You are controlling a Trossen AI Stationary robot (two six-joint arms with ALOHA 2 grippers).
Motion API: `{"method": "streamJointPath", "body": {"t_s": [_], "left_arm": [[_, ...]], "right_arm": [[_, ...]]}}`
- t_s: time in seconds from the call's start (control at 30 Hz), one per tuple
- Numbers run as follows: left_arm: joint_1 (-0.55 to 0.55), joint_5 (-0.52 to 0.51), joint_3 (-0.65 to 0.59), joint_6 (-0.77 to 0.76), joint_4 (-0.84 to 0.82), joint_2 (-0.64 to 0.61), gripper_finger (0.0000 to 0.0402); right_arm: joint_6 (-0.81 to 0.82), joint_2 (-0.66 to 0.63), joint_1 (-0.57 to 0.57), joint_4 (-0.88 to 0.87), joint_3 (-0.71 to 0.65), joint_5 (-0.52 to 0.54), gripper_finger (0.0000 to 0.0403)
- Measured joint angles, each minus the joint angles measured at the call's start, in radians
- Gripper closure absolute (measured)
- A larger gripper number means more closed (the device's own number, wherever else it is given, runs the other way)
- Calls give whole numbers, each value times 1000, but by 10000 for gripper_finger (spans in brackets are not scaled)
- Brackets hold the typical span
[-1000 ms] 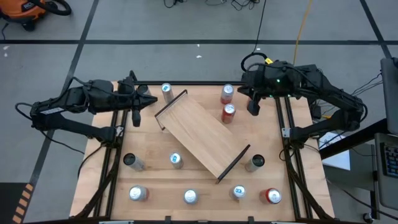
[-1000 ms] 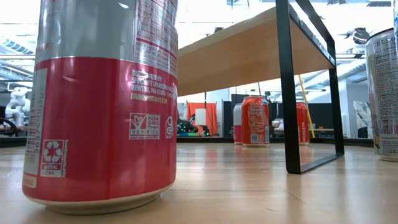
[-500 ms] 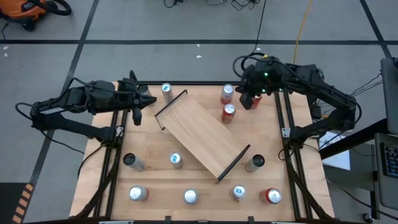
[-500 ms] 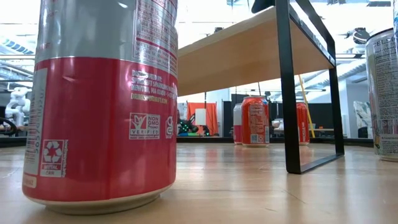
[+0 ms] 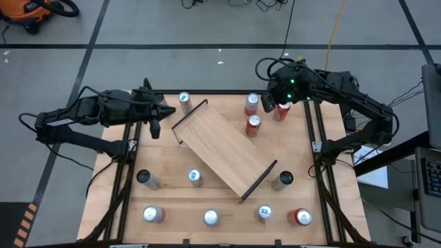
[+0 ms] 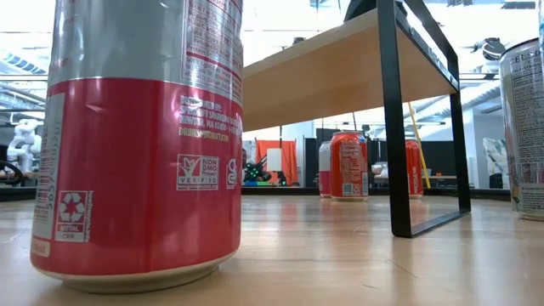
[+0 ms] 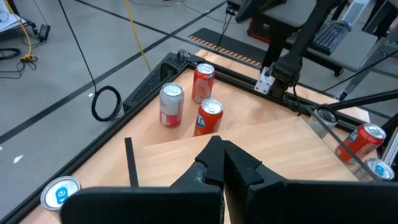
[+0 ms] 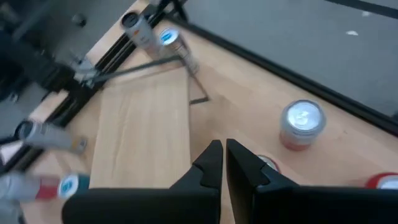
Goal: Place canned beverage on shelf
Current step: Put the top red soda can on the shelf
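Your worktop (image 5: pixel 172 200) has cans scattered round the shelf (image 5: pixel 224 150), two red ones (image 5: pixel 253 125) near its far end. Both grippers' fingers are closed, empty; the right gripper (image 5: pixel 267 103) has swung over the far cans since a second ago, the left gripper (image 5: pixel 156 129) waits.

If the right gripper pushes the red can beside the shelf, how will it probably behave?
The red can stands upright and narrow, so a high push may tip it. On its side it would likely roll. Its smooth metal wall probably slips off the right gripper's shut fingers.

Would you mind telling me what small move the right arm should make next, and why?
Probably open the right pincer and lower it over a red can. It is shut, holds nothing, and hangs near the cans at the table's far right corner, while the shelf holds no can.
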Motion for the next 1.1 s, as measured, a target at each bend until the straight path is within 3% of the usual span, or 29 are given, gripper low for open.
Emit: {"method": "streamJointPath", "body": {"t_s": [0.77, 1.1], "left_arm": [[0, -1, 0, -27, 0, 20, 402], [1, -3, 0, -28, 0, 78, 402]], "right_arm": [[-76, 140, -184, -134, 0, 0, 403], [-162, 256, -316, -350, 0, -21, 395]]}}
